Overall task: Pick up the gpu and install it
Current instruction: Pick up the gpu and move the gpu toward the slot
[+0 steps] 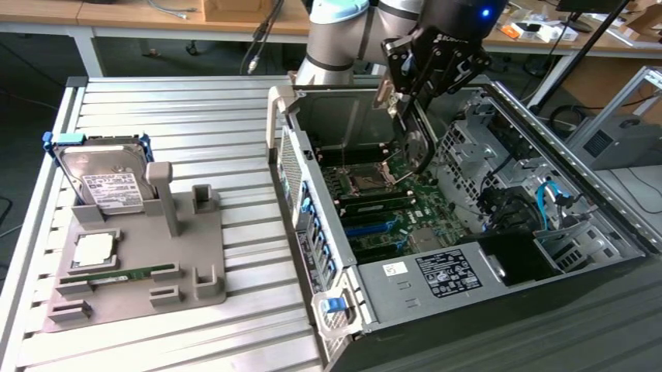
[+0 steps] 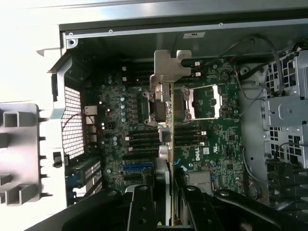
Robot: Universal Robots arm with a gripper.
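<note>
My gripper (image 1: 422, 74) hangs over the open computer case (image 1: 621, 232), shut on the gpu (image 1: 414, 132). The card is held on edge, thin and dark, reaching down toward the motherboard (image 1: 398, 221). In the wrist view the gpu (image 2: 170, 144) shows edge-on between my two black fingers (image 2: 140, 207), with my gripper (image 2: 169, 209) closed around it. Its silver metal bracket (image 2: 168, 72) sits at the far end, over the CPU socket area. The card is above the board and does not touch it.
On the exterior view's left, a grey parts stand (image 1: 207, 256) on the slatted table holds a silver hard drive (image 1: 104, 182), a CPU (image 1: 93, 248) and a green RAM stick (image 1: 119, 273). Drive cages and cables (image 1: 517, 201) fill the case's right side.
</note>
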